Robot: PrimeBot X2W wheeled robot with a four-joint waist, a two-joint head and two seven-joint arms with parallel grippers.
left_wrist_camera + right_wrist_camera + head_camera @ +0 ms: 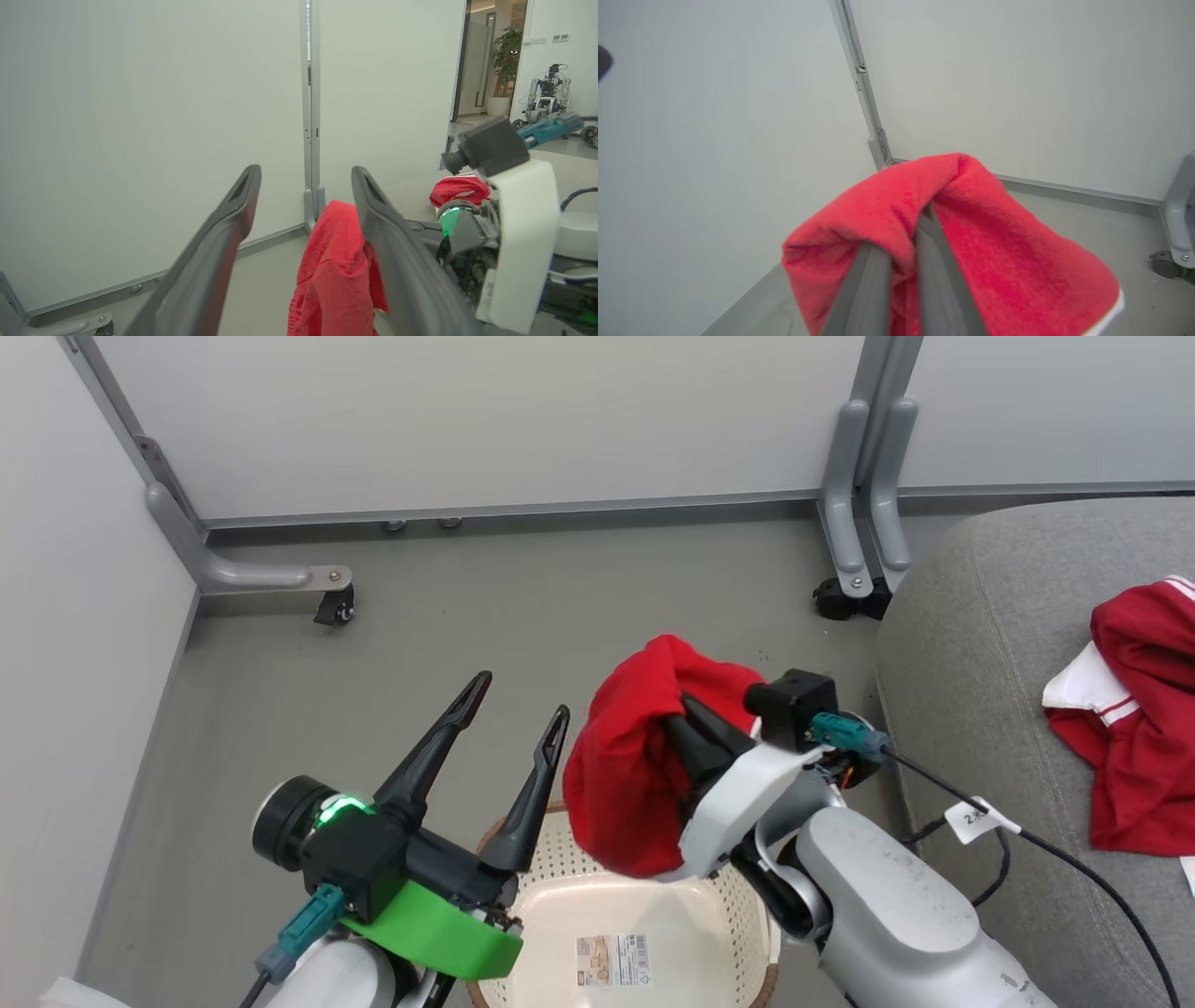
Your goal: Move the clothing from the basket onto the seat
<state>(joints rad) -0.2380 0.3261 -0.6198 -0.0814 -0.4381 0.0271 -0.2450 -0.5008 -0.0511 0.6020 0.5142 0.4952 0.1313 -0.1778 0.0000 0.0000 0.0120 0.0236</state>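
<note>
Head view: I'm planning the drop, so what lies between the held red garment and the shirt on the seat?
In the head view: the right wrist's black camera and tagged cable, then bare seat cushion.

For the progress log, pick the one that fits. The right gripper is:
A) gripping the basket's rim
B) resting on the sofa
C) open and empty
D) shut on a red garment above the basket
D: the right gripper has its fingers pressed together on the red garment, which hangs above the basket. The left gripper stands open and empty.
</note>
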